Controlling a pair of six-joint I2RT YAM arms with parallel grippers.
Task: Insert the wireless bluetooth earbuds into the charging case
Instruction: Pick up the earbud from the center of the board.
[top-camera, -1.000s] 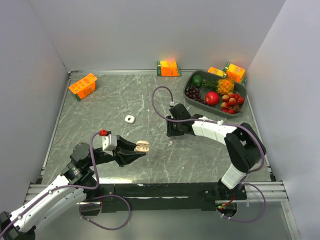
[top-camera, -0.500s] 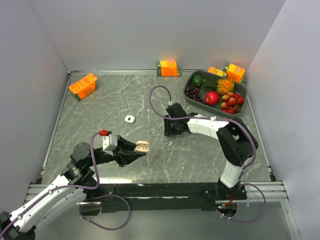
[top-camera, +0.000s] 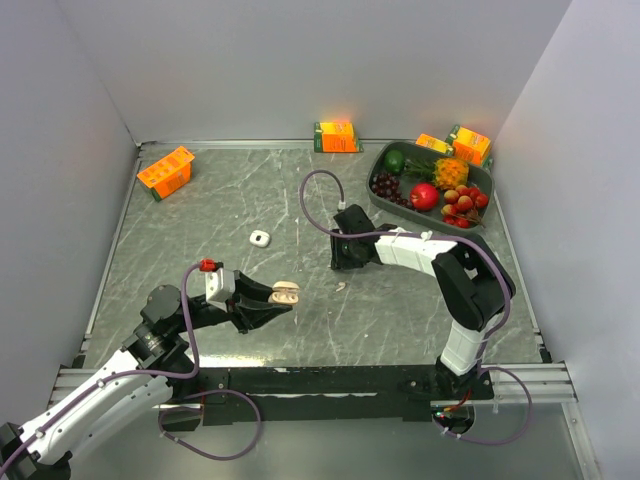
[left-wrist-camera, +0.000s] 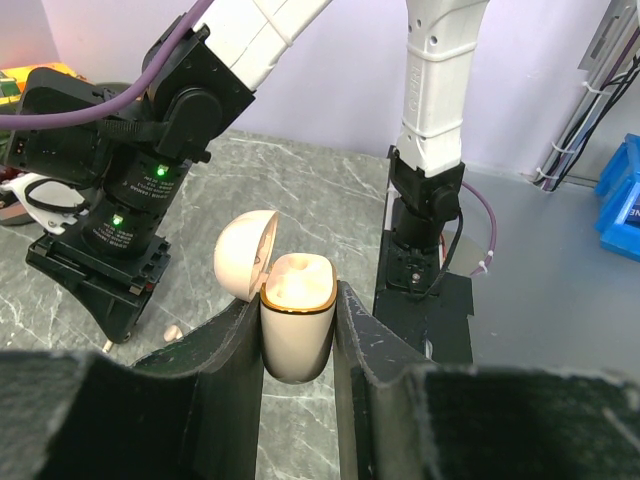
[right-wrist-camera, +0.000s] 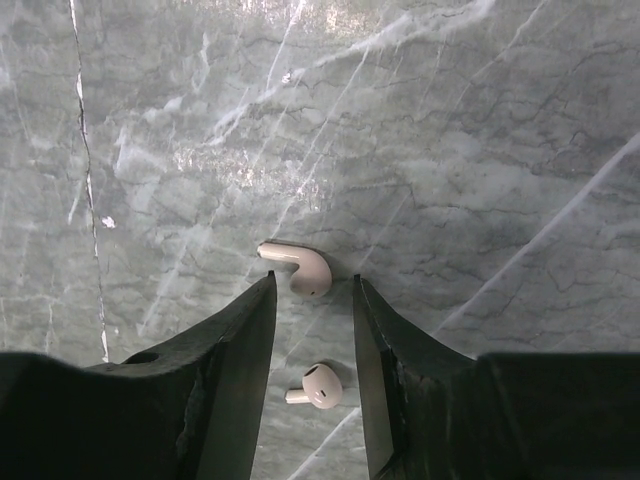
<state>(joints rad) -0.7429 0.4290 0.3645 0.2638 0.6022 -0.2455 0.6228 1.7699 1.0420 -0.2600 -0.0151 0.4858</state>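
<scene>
My left gripper (top-camera: 277, 297) is shut on a pale beige charging case (top-camera: 286, 293), held off the table with its lid flipped open. In the left wrist view the case (left-wrist-camera: 297, 320) stands upright between the fingers (left-wrist-camera: 298, 335), and its sockets look empty. My right gripper (top-camera: 345, 262) points down at the table, open, with nothing in it. Two whitish earbuds lie loose on the marble under it. One earbud (right-wrist-camera: 298, 266) is just beyond the fingertips (right-wrist-camera: 314, 280). The other earbud (right-wrist-camera: 318, 386) lies between the two fingers, apart from both. From above they show as a small speck (top-camera: 342, 286).
A small white case (top-camera: 260, 238) lies left of centre. Orange cartons stand at the far left (top-camera: 165, 171), far middle (top-camera: 336, 135) and far right (top-camera: 470, 145). A grey bowl (top-camera: 400, 210) of fruit sits at the back right. Grey walls close three sides.
My right gripper has shifted slightly left and away from the bases, its elbow folding in. The left arm with the case has not moved.
</scene>
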